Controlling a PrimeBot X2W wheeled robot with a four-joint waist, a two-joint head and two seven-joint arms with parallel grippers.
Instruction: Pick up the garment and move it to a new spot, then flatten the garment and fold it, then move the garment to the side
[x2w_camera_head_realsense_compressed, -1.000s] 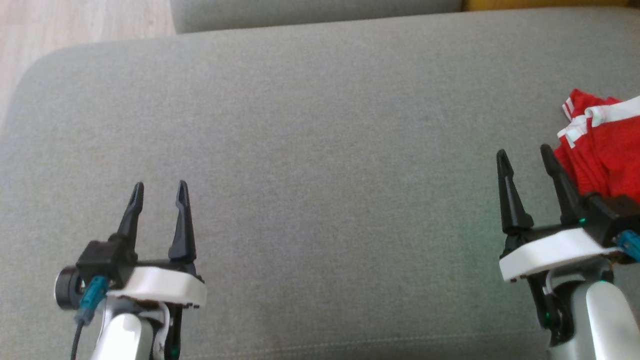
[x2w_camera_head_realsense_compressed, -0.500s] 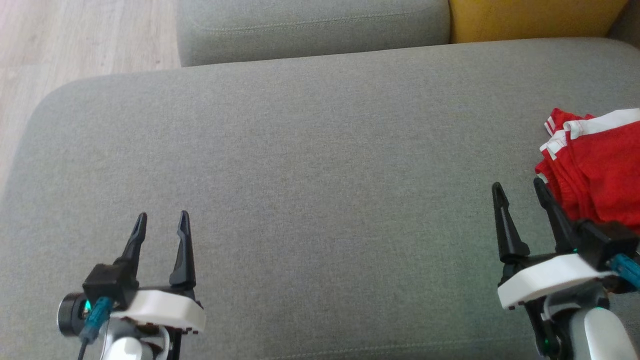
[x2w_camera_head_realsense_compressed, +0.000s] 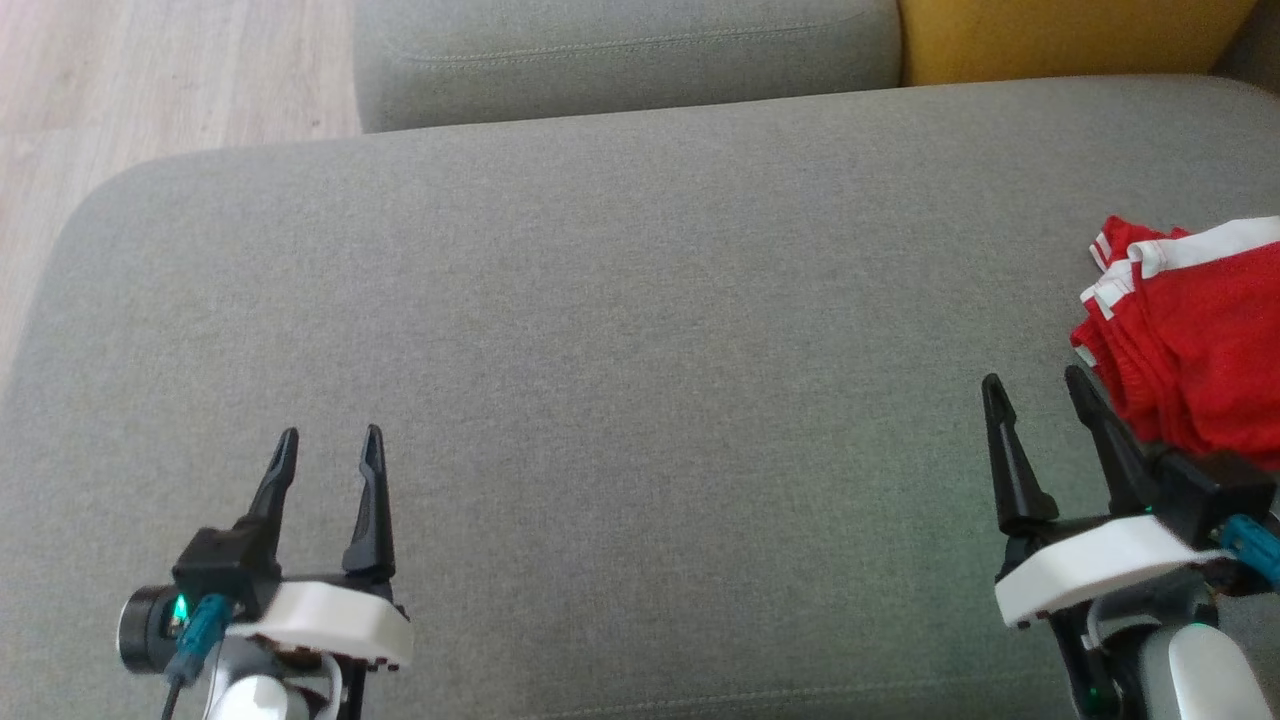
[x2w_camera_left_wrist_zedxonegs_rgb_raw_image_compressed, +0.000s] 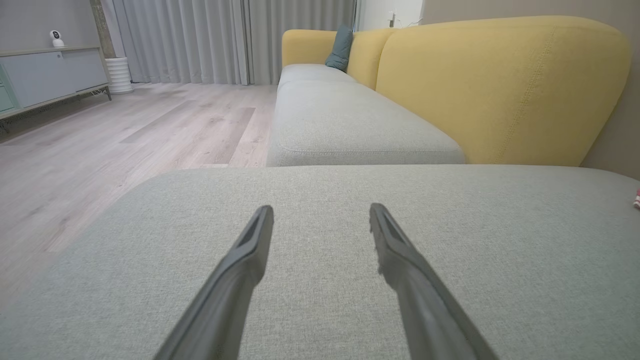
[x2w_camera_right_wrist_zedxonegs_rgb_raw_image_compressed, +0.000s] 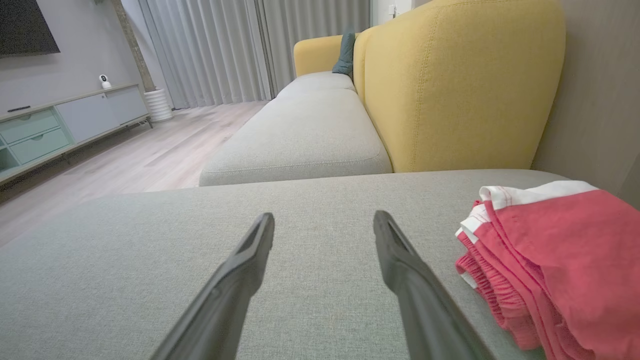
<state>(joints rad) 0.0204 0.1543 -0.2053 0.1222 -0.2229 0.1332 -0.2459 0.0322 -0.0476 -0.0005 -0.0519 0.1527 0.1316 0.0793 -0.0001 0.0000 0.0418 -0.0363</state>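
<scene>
Head view: our left gripper (x2w_camera_head_realsense_compressed: 330, 432) and right gripper (x2w_camera_head_realsense_compressed: 1033, 376) hang open over the grey cushion (x2w_camera_head_realsense_compressed: 640, 330), with the red garment (x2w_camera_head_realsense_compressed: 1190, 340) folded at the cushion's right edge. Left wrist view: bare cushion ahead. Right wrist view: the garment looks soft and light; we judge its white-trimmed edge the best hold.

The left gripper (x2w_camera_left_wrist_zedxonegs_rgb_raw_image_compressed: 321, 210) points across a wide grey cushion (x2w_camera_left_wrist_zedxonegs_rgb_raw_image_compressed: 500, 250), its two dark fingers (x2w_camera_left_wrist_zedxonegs_rgb_raw_image_compressed: 235, 280) spread apart with nothing between them. At the far right edge a sliver of the garment (x2w_camera_left_wrist_zedxonegs_rgb_raw_image_compressed: 637, 199) (red and white, too small to make out more) lies on that cushion. Beyond are a second grey seat (x2w_camera_left_wrist_zedxonegs_rgb_raw_image_compressed: 350, 125), yellow backrests (x2w_camera_left_wrist_zedxonegs_rgb_raw_image_compressed: 500, 90), a teal pillow (x2w_camera_left_wrist_zedxonegs_rgb_raw_image_compressed: 340, 47), a wooden floor (x2w_camera_left_wrist_zedxonegs_rgb_raw_image_compressed: 125, 140), grey curtains (x2w_camera_left_wrist_zedxonegs_rgb_raw_image_compressed: 200, 40) and a low cabinet (x2w_camera_left_wrist_zedxonegs_rgb_raw_image_compressed: 45, 75).
</scene>
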